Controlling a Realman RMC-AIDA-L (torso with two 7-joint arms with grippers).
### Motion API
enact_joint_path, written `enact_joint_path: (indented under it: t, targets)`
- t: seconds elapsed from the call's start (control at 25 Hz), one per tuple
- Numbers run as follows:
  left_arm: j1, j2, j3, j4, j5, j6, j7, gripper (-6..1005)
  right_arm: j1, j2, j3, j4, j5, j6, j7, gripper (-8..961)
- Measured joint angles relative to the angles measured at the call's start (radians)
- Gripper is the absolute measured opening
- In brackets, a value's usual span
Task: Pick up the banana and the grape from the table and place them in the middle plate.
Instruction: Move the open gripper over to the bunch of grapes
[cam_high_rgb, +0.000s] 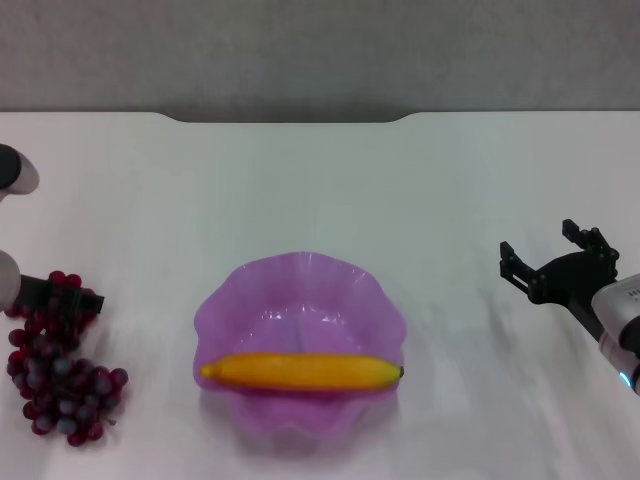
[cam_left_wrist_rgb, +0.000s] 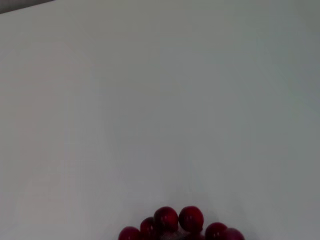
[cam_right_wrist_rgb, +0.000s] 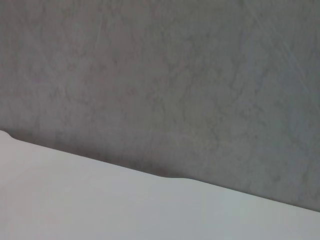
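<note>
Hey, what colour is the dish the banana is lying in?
Translucent purple; the dish with its wavy rim shows best in the head view.

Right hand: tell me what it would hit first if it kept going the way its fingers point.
The open right hand points toward the table's far edge. Only bare white tabletop lies that way, then the grey wall. The way looks free, though its height is unclear.

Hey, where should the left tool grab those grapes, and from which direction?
Probably from above, closing across the upper end of the grape bunch. The elongated cluster lies flat on the table, left of the middle plate, and the left tool already sits at that end. Whether a stem is there cannot be told.
</note>
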Motion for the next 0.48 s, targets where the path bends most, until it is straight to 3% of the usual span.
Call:
enact_joint_path:
  t: [0.48]
  targets:
    - [-0.034,0.000,-0.033,-0.072,0.001,0.035,0.015,797,0.000,0.000,0.000,0.000,0.000,-0.002,0.000,905]
